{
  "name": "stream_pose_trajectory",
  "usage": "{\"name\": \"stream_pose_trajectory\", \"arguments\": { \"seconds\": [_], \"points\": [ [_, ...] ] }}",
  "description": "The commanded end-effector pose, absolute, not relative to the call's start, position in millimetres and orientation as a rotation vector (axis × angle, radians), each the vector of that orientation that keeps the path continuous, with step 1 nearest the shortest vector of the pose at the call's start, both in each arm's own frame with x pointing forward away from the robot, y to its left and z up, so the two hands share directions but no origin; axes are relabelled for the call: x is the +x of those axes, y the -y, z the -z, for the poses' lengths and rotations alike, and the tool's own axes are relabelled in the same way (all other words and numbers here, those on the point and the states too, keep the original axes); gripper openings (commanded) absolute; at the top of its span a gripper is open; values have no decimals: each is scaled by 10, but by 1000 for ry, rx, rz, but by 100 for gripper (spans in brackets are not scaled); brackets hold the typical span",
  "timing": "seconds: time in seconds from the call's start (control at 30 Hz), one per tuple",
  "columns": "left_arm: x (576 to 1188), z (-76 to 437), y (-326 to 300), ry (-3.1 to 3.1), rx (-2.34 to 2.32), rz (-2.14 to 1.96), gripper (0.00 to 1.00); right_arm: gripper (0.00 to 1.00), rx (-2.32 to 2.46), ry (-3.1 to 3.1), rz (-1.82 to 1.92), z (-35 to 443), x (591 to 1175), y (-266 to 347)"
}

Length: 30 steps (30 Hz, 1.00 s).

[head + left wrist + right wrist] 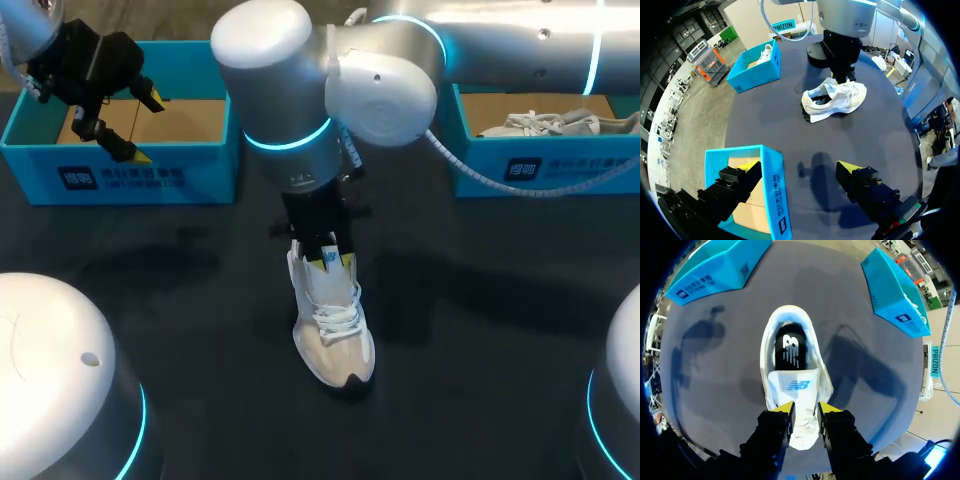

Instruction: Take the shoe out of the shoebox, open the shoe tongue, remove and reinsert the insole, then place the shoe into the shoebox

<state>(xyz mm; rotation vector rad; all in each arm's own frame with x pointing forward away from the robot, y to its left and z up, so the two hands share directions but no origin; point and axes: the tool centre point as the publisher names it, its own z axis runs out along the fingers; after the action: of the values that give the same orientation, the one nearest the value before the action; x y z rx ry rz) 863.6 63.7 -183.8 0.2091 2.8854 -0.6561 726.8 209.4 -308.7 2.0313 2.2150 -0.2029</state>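
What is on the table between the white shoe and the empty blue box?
Nothing: bare dark table between shoe and box, shown in the head view.

A: Which colours has the shoe [333,325]?
B: White, with beige toe. Its insole [791,350] is black with a white mark.
A: And the shoeboxes [120,165]?
B: Bright blue outside, brown inside; the table [480,300] is dark.

You have the shoe [333,325] at the middle of the counter [200,300], toe near and heel far. The right gripper [330,258] sits at the shoe's far end, pinching the tongue [792,385]. The left shoebox [120,165] stands far left, and the left gripper [145,126], fingers apart, hangs above it. The right shoebox [545,165] stands far right and holds a 2nd shoe [545,123].
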Motion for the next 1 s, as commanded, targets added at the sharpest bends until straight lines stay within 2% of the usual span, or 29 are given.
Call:
{"name": "stream_pose_trajectory", "arguments": {
  "seconds": [0.03,0.37,0.53,0.7,1.0],
  "points": [
    [8623,1828,-641,-2886,209,651,100,29,2035,-2247,194,3232,7329,-2073],
    [8623,1828,-641,-2886,209,651,100,29,1974,-2329,166,3389,7472,-2144],
    [8623,1828,-641,-2886,209,651,100,31,1883,-2337,69,3178,7453,-2042],
    [8623,1828,-641,-2886,209,651,100,36,1540,-2516,-177,3024,7545,-2009],
    [8623,1828,-641,-2886,209,651,100,38,785,-2749,-202,2954,7821,-2088]
  ]
}}
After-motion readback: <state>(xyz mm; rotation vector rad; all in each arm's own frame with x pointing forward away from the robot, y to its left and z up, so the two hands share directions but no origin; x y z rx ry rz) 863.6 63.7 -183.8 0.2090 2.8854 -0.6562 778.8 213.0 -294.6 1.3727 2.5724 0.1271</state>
